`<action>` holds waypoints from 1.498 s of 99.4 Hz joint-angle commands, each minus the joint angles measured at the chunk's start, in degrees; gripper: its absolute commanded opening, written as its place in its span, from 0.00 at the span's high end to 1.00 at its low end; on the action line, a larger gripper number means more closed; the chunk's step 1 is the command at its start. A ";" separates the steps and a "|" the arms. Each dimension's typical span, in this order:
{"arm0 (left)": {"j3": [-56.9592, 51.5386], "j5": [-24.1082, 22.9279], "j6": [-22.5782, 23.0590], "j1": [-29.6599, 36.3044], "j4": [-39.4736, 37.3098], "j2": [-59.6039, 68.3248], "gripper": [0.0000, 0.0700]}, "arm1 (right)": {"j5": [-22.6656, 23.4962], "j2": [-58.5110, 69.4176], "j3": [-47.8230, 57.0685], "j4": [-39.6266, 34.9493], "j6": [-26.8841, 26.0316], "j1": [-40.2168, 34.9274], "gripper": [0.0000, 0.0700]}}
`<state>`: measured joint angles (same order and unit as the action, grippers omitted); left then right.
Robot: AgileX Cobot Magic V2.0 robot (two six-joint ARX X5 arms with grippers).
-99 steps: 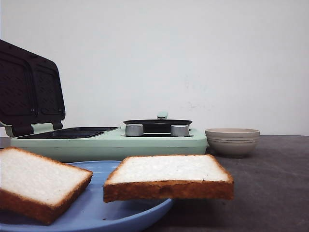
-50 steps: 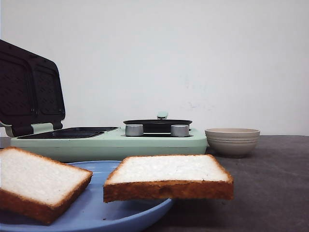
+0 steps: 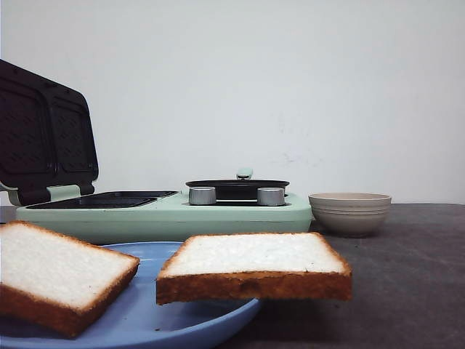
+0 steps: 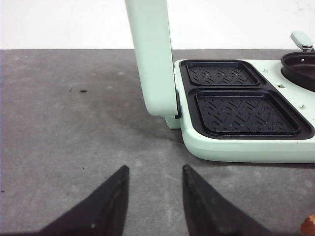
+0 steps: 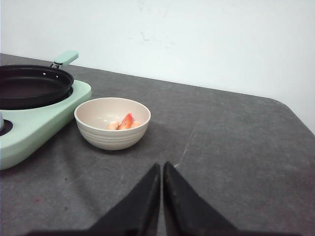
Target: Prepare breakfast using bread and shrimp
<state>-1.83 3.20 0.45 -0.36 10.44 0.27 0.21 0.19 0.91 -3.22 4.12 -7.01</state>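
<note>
Two slices of bread lie on a blue plate [image 3: 145, 320] close to the front camera: one slice [image 3: 51, 280] at the left, the other slice [image 3: 254, 265] overhanging the plate's right rim. The shrimp [image 5: 125, 123], red-orange pieces, rest inside a beige bowl [image 5: 112, 123], also seen as the bowl [image 3: 349, 211] right of the cooker. My left gripper [image 4: 155, 169] is open above bare table, just short of the mint cooker's grill plates [image 4: 246, 110]. My right gripper [image 5: 162, 166] is shut with nothing in it, a short way from the bowl.
The mint-green cooker [image 3: 167, 211] stands mid-table with its dark lid [image 3: 47, 134] raised at the left and a black pan [image 3: 237, 187] on its right burner. A pale wall runs behind the grey table. A table edge shows near the right wrist view's corner [image 5: 295, 115].
</note>
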 commanded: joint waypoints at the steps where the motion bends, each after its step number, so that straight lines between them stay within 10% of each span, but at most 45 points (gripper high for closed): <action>1: 0.87 0.22 -0.02 0.00 0.26 -0.09 0.79 | -0.02 0.02 -0.20 0.61 -1.25 0.02 0.99; 39: 0.87 0.24 -0.02 0.00 0.26 -0.09 0.79 | -0.09 0.02 -0.20 0.63 -4.00 0.02 1.00; 49: 0.87 0.24 -0.02 0.00 0.26 -0.09 1.00 | -0.24 0.02 -0.20 0.63 -3.98 0.02 0.99; 149: 0.87 -2.40 -6.12 0.00 0.68 -0.09 1.00 | -0.28 0.02 -0.20 -0.22 -9.51 0.02 1.00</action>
<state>-1.83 1.17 -5.30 -0.36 10.55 0.27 0.01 0.19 0.91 -3.66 -4.54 -7.01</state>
